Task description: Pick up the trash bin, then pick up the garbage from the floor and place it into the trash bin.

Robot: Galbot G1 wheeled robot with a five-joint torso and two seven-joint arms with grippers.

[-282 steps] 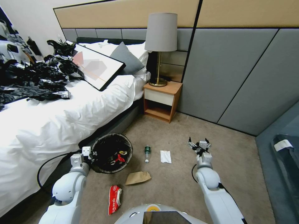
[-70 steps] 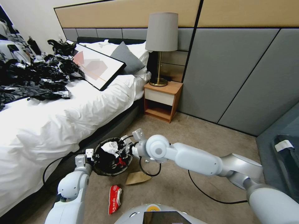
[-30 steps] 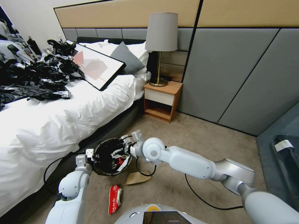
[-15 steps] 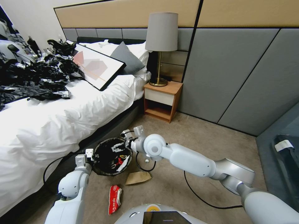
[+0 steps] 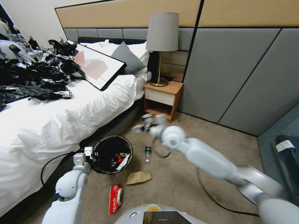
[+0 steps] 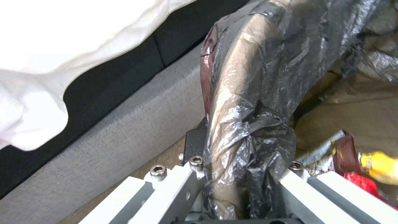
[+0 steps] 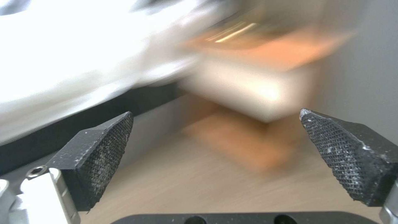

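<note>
Blurred and hidden parts

The right gripper was motion-smeared at 1 to 2 o'clock from the trash bin; the liner hid the left jaws' grip.

My trash bin sits beside the bed; right of the bin lies a bottle, a paper bag just before it.

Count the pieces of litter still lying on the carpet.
3: a bottle beside the bin, a brown paper bag nearer the robot, a red wrapper nearest. The arm may hide more.
</note>
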